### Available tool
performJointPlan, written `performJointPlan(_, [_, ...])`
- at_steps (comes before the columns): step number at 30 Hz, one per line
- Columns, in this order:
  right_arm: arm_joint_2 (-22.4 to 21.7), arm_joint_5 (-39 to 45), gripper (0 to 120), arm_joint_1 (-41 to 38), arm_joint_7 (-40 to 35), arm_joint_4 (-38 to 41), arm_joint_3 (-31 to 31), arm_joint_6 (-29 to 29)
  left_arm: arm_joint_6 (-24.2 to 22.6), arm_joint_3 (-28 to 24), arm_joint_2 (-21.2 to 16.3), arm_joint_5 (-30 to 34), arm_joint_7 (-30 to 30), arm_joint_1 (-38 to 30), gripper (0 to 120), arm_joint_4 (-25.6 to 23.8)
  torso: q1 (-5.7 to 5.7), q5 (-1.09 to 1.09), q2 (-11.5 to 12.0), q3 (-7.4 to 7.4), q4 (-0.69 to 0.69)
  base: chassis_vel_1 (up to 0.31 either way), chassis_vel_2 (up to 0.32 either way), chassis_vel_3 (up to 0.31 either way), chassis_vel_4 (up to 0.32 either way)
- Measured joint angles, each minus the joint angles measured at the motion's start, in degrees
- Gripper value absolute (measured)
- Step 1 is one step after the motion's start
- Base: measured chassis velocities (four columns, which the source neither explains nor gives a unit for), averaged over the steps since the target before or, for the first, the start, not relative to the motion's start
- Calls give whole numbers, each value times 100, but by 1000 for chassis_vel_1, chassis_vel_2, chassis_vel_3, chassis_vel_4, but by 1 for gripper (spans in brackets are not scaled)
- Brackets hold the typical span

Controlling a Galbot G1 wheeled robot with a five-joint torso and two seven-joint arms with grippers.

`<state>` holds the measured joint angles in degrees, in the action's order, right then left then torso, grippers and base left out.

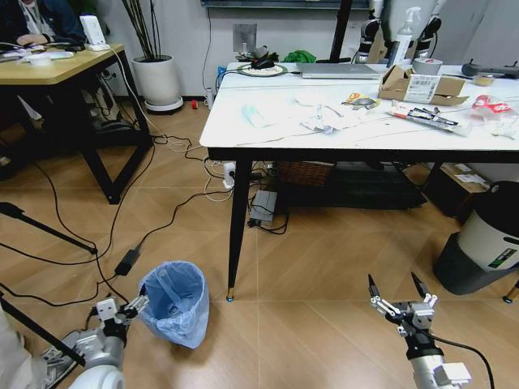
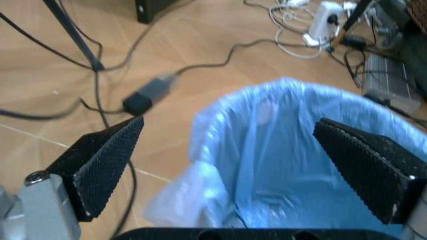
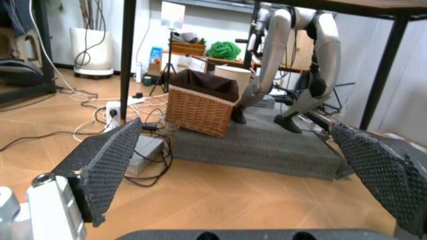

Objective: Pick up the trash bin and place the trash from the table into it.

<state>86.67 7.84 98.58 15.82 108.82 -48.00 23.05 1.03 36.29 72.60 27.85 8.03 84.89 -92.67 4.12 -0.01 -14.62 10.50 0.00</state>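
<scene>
Low at the left, the left gripper (image 1: 122, 310) is held with its jaws spread at the rim of the trash bin (image 1: 174, 301).

One finger is placed toward the blue bag's mouth and one outside it, apparently so the rim can be pinched for lifting. Floor beside the table (image 1: 268, 134) leg is where the bin stands; the trash (image 1: 336, 117) is left on the tabletop. The right gripper (image 1: 399, 293) is kept low over bare floor, jaws apart, holding nothing.

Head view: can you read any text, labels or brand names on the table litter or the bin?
None can be read.
Cardboard box: white label, print too small.
Red and white tube: markings blurred.
White-and-black cylinder: small green sticker, illegible.
Trash bin: no text shows.
</scene>
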Motion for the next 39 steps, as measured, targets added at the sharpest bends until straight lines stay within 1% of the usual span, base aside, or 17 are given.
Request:
performJointPlan(1, [33, -2, 100, 49, 0, 22, -29, 25, -2, -68, 15, -7, 5, -59, 100, 105, 0, 0, -1, 1, 0, 0, 0, 0, 0])
performJointPlan(7, [70, -2, 100, 194, 0, 109, -123, 72, -82, -225, 58, 21, 16, -196, 100, 357, 1, 0, -4, 3, 0, 0, 0, 0, 0])
performJointPlan(9, [66, -1, 100, 210, 0, 118, -132, 75, -116, -228, 49, 25, 17, -204, 100, 371, 1, 0, -5, 3, 0, 0, 0, 0, 0])
performJointPlan(14, [62, 2, 100, 274, -3, 152, -147, 103, -389, -95, -49, 181, 24, -245, 100, 474, 2, 1, -7, 5, 1, 0, 0, 0, 0])
performJointPlan(19, [92, -17, 100, 277, -3, 176, -109, 104, -520, -33, -92, 230, 52, -332, 100, 572, 2, 1, -9, 5, 1, 0, 0, 0, 0])
performJointPlan(26, [100, -21, 100, 273, -3, 189, -98, 103, -638, -127, -41, 293, 139, -478, 100, 651, 2, 0, -10, 7, 0, 0, 0, 0, 0])
performJointPlan(30, [90, -19, 100, 263, -4, 178, -99, 92, -805, -212, -43, 362, 276, -552, 100, 695, 3, 0, -10, 7, 0, 0, 0, 0, 0])
performJointPlan(36, [73, -6, 100, 224, -8, 134, -106, 76, -1012, -206, -105, 441, 337, -615, 99, 701, 3, 1, -11, 8, 0, 0, 0, 0, 0])
performJointPlan(39, [73, -4, 100, 201, -10, 123, -101, 63, -1041, -201, -104, 453, 353, -667, 98, 709, 3, 1, -11, 8, 0, 0, 0, 0, 0])
